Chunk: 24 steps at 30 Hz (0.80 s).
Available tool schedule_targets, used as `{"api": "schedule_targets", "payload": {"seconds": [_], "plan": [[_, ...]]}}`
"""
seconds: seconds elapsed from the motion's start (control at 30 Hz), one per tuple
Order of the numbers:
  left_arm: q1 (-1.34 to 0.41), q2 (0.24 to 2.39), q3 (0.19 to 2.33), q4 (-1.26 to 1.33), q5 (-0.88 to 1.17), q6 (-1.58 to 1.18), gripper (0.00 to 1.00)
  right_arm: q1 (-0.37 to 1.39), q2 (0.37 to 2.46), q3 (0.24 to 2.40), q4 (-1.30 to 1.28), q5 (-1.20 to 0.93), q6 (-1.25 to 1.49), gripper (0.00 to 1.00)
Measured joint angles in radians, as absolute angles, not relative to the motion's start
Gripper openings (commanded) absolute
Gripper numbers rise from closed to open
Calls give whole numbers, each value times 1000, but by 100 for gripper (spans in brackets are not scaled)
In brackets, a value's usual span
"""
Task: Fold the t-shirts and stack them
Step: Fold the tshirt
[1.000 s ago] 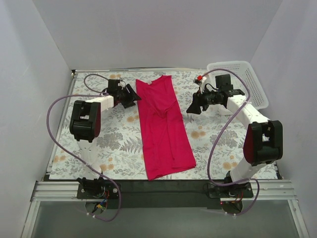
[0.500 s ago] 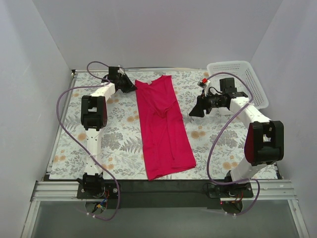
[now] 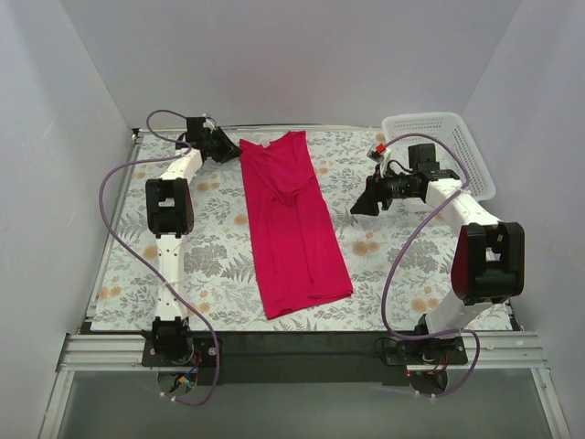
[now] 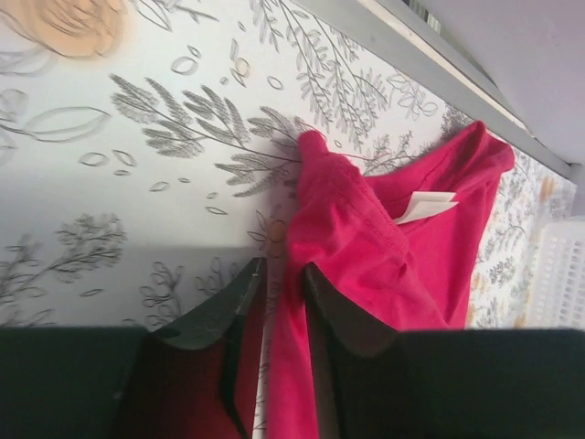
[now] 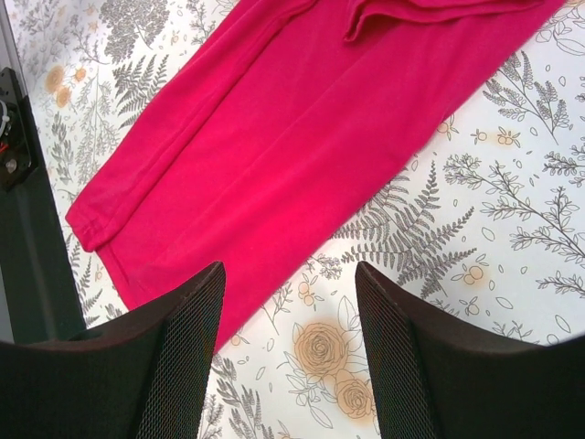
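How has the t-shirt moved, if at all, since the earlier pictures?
Yes. In the top view the t-shirt has slid left, away from the white basket, its far corner just let go by the left gripper.

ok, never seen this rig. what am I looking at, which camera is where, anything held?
Two robot arms bolted at the table's near edge, each ending in a two-finger gripper. The wide picture is from a fixed camera above and behind them; the other two are wrist cameras, so the dark shapes are that arm's own fingers. On the floral table cover lies a magenta t-shirt folded into a long strip; a white mesh basket sits at the far right corner. The left gripper has just let go of it near the collar and white neck tag. The right gripper hangs open, holding nothing.
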<state>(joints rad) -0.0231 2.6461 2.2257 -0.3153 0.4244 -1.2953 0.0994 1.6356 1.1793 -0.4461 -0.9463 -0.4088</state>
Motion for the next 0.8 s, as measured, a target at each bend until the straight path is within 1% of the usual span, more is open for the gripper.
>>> {"api": "schedule_targets", "payload": {"seconds": [0.03, 0.1, 0.13, 0.23, 0.33, 0.4, 0.43, 0.47, 0.5, 0.6, 0.67, 0.73, 0.8], "plan": [[-19, 2647, 2232, -313, 424, -1297, 32, 99, 1637, 1179, -447, -946, -413, 56], [-10, 2646, 2238, -311, 426, -1295, 38, 99, 1638, 1178, -447, -946, -428, 57], [-8, 2642, 2237, -309, 426, -1292, 44, 99, 1638, 1176, -448, -946, -445, 56], [-4, 2587, 2173, -300, 402, -1251, 49, 104, 1638, 1169, -471, -941, -514, 57], [7, 2461, 2014, -302, 368, -1183, 55, 123, 1633, 1147, -492, -916, -627, 57], [15, 2282, 1808, -278, 341, -1124, 61, 157, 1608, 1107, -501, -875, -719, 60], [19, 2202, 1725, -260, 335, -1105, 66, 181, 1583, 1074, -500, -849, -772, 65], [23, 2061, 1588, -216, 331, -1073, 75, 211, 1547, 1035, -499, -826, -824, 91], [28, 1935, 1474, -181, 339, -1053, 94, 240, 1502, 991, -496, -808, -871, 98], [40, 1529, 1142, 21, 414, -1024, 96, 307, 1319, 831, -458, -809, -1028, 98], [37, 1272, 953, 146, 524, -1001, 93, 316, 1236, 778, -467, -834, -1111, 98], [-1, 1072, 820, 215, 616, -948, 92, 328, 1231, 781, -517, -857, -1223, 95], [-108, 951, 731, 197, 657, -876, 90, 356, 1250, 780, -576, -864, -1328, 94]]}}
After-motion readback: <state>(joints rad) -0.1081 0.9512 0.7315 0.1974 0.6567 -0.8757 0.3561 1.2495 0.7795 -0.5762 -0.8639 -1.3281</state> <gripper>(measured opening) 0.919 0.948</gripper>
